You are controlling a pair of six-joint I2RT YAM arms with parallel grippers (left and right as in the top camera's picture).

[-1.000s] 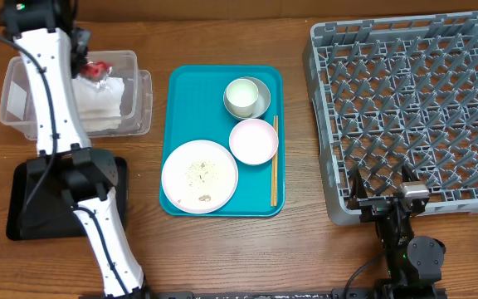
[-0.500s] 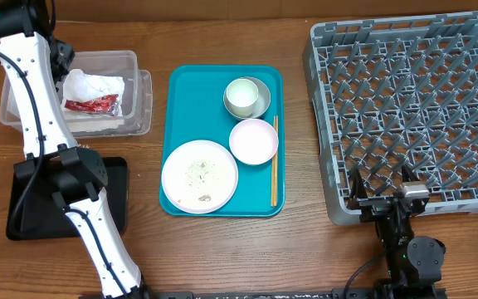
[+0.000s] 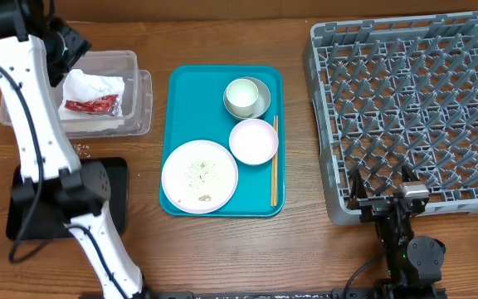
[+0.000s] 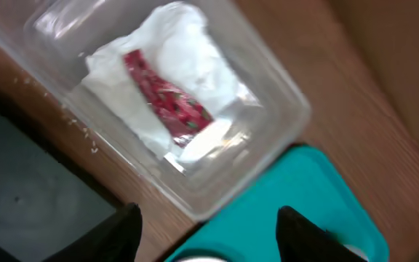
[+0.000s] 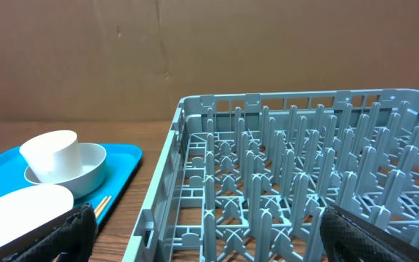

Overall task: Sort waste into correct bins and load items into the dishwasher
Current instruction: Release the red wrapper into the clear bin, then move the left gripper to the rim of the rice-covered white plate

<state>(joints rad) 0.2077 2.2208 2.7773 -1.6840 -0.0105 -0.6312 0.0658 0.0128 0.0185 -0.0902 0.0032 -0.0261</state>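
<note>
L jaws stood apart, empty, high above clear rectangular plastic tub (image 3: pixel 142 100) | small red wrapper (image 4: pixel 167 102) lay on crumpled white paper napkins (image 4: pixel 195 58) inside tub | R jaws spread wide, empty, nr front edge of large grey plastic dish rack (image 3: pixel 405 108) | round pale plate (image 3: pixel 199 175) sat on teal tray (image 3: pixel 181 83)

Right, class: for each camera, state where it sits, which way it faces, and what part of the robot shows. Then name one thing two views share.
Overhead: above the table, facing straight down on teal tray, dish rack, clear tub; left arm and right arm show.
Left wrist: over the tub, facing down at red wrapper on napkins; left fingers at bottom.
Right wrist: low beside the rack, facing across it; right fingers in bottom corners.
Shared: overhead and right wrist show the white cup.
</note>
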